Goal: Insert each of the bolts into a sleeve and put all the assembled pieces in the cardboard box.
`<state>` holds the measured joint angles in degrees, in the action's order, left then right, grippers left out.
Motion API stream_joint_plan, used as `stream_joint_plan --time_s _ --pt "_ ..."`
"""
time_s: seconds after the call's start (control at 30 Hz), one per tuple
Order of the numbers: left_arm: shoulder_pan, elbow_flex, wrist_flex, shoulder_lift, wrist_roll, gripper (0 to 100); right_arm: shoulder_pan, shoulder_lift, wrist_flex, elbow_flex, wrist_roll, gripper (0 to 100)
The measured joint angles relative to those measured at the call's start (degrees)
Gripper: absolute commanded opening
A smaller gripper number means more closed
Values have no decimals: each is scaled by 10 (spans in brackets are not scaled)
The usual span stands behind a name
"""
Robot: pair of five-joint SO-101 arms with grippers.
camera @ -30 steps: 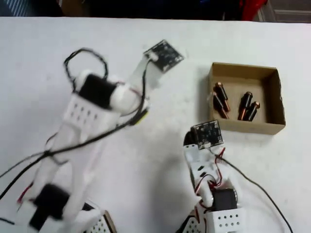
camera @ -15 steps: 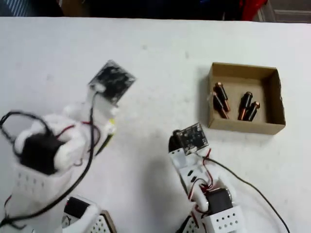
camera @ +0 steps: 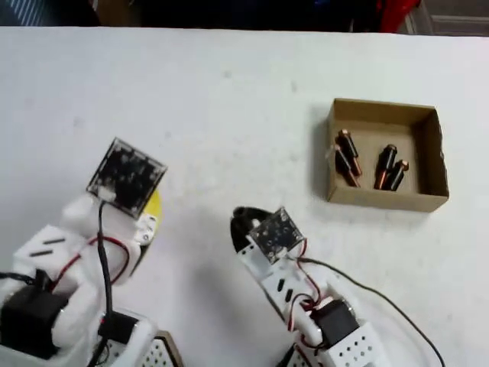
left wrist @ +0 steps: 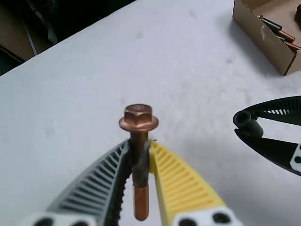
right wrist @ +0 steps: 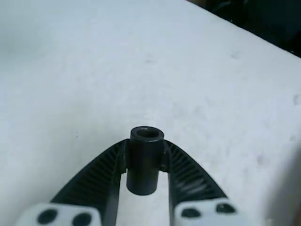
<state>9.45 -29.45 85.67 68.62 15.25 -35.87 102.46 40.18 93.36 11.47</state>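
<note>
My left gripper [left wrist: 139, 153] is shut on a copper bolt [left wrist: 138, 141], hex head pointing away from the wrist; its grey and yellow fingers [left wrist: 176, 181] clamp the shank. My right gripper [right wrist: 143, 157] is shut on a black sleeve [right wrist: 143, 159], bore facing outward. The left wrist view also shows the right gripper's black tips holding the sleeve [left wrist: 248, 123] a short way off. In the high view the left arm [camera: 126, 177] is at lower left and the right arm [camera: 273, 233] at lower centre. The cardboard box [camera: 382, 200] at right holds several assembled pieces [camera: 348, 157].
White tabletop [camera: 229, 107] stretches open across the middle and back. The arm bases and cables [camera: 359, 290] crowd the near edge. A dark background runs along the far edge of the table.
The left arm has swung back from the far centre to the lower left. The right arm has drawn away from the box, moving leftward and nearer.
</note>
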Motion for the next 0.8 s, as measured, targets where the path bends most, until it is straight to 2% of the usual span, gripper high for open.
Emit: stream_joint_plan --time_s 0.2,0.4,0.57,0.8 --pt "0 -117 -105 61 -3 23 1 0 -32 0 0 17" --pt "1 -200 -234 78 -83 23 1 -2 -115 20 0 17" --pt "1 -234 -325 79 -86 24 1 0 -156 30 -2 17" --pt "1 -286 -433 80 -90 24 0 0 -156 30 -2 17"
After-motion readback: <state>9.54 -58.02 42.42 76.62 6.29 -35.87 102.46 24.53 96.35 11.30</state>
